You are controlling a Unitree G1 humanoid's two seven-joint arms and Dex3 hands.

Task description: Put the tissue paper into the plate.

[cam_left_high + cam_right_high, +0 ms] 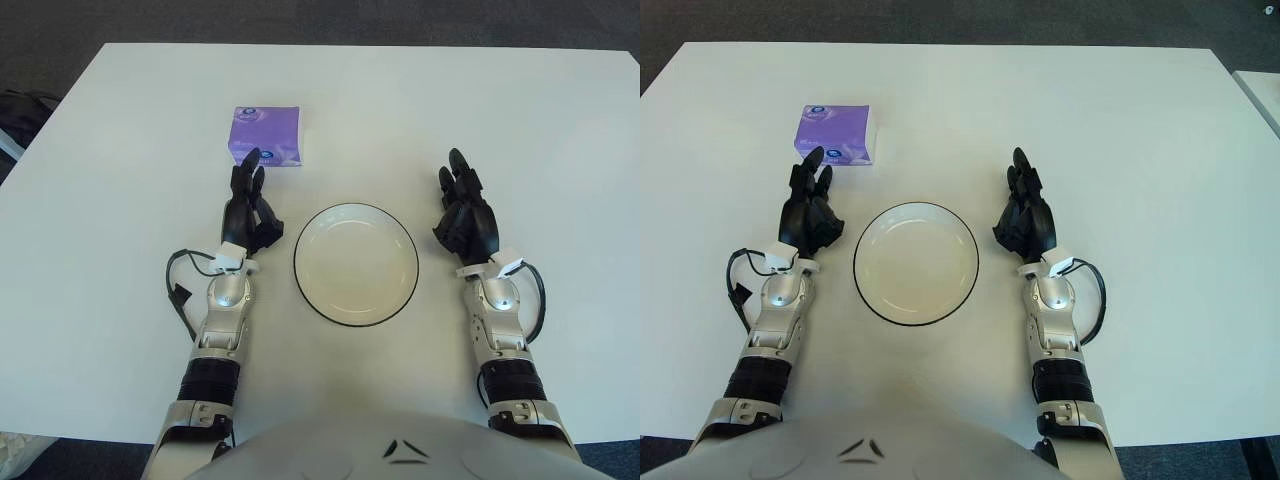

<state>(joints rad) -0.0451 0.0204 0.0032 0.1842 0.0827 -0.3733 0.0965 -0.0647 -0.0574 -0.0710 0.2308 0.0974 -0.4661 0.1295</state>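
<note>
Currently the tissue pack (266, 136), a purple packet, lies flat on the white table (520, 120), toward the far left part of the surface and well in from both the far edge and the left edge. It is outside the plate (355, 264), which sits near the middle of the near half of the table, closer to the near edge; the plate is white with a dark rim and holds nothing. Left hand (249, 210) is between the pack and the near edge, just left of the plate, fingers extended and relaxed, gripping nothing; its fingertips (250, 160) reach the pack's near edge, contact uncertain. Right hand (465, 215) shows just right of the plate, fingers likewise extended and holding nothing.
</note>
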